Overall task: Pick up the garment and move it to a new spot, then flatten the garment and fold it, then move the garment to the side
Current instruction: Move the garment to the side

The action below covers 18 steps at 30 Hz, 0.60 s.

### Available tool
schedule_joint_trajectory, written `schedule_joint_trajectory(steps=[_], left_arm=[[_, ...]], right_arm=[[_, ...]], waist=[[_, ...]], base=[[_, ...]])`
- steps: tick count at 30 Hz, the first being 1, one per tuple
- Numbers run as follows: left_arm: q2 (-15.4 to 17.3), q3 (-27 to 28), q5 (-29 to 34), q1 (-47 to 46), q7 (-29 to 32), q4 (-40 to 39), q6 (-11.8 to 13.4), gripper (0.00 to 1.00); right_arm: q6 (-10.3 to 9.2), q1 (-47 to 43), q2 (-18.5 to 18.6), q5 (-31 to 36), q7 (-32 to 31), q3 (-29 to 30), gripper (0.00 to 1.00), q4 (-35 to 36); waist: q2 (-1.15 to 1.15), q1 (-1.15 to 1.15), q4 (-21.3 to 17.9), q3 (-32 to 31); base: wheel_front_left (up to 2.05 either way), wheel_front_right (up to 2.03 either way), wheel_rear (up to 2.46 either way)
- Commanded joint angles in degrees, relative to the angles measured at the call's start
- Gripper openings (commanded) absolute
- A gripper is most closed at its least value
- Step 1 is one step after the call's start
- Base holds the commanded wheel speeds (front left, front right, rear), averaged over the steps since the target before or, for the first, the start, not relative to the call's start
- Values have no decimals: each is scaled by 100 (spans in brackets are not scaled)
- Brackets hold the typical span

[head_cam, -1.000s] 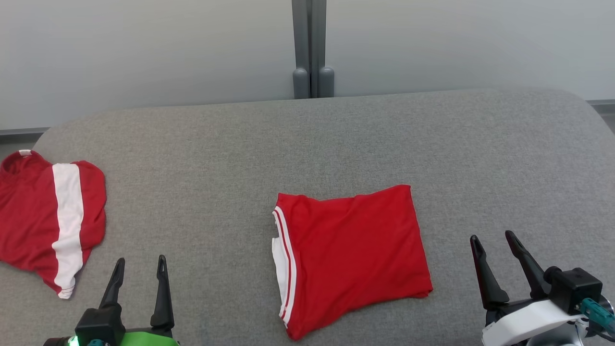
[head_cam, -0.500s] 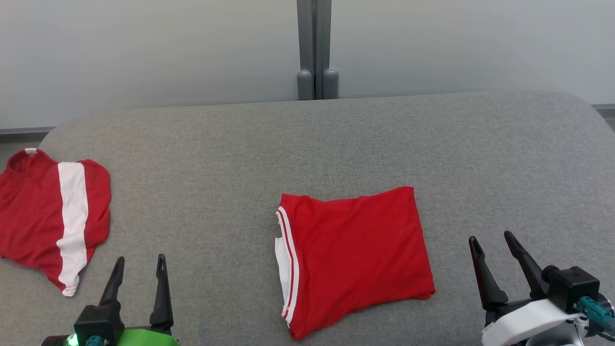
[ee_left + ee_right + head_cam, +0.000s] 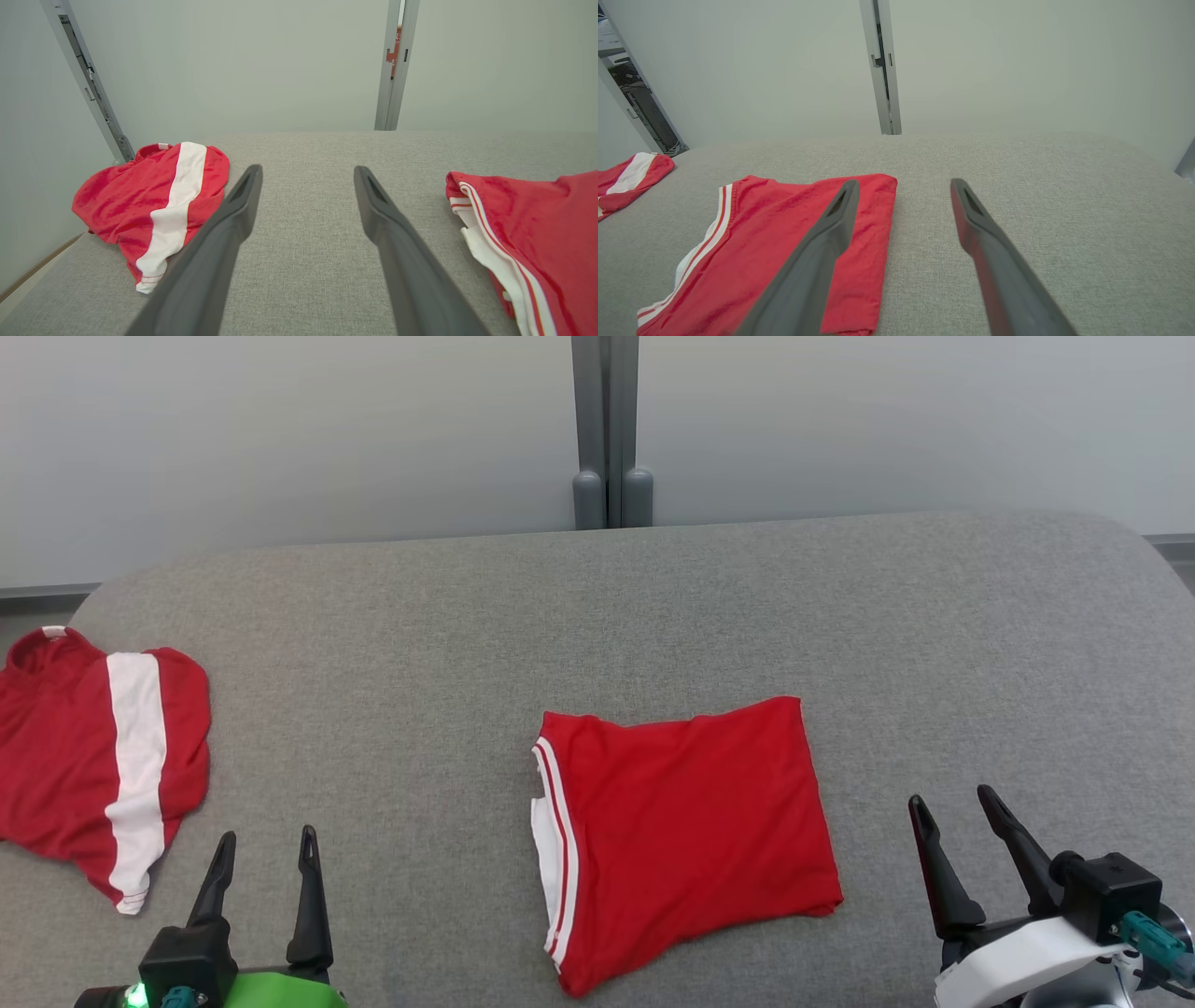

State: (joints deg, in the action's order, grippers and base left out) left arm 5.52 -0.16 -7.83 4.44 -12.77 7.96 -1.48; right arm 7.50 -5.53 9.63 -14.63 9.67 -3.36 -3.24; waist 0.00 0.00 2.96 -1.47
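While both sets of jaws hang released, I would pinch the folded garment (image 3: pixel 686 831) between them at both ends, keeping its folds.

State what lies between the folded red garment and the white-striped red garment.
Bare grey padded surface and, nearer the robot, the open left tool; see the head view.
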Motion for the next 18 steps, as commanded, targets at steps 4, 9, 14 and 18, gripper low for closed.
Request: schedule_joint_trajectory(steps=[4,9,14,18], left_arm=[[54,-13,-58,47,-38,-16,51,100],[49,-32,-81,2,-57,-16,85,100],[25,-80,-75,-125,-74,-5,129,100],[-1,-123,-86,-206,-106,26,145,100]], right_arm=[[-3,-33,17,-30,15,10,100,-43],[-3,292,174,-24,-53,-126,100,-150],[-4,892,383,-21,-146,-449,100,-366],[-4,1404,521,52,-221,-751,100,-674]], waist=[[0,0,4,14],[0,0,25,58],[0,0,95,165],[0,0,197,277]], base=[[0,0,0],[0,0,0],[0,0,0],[0,0,0]])
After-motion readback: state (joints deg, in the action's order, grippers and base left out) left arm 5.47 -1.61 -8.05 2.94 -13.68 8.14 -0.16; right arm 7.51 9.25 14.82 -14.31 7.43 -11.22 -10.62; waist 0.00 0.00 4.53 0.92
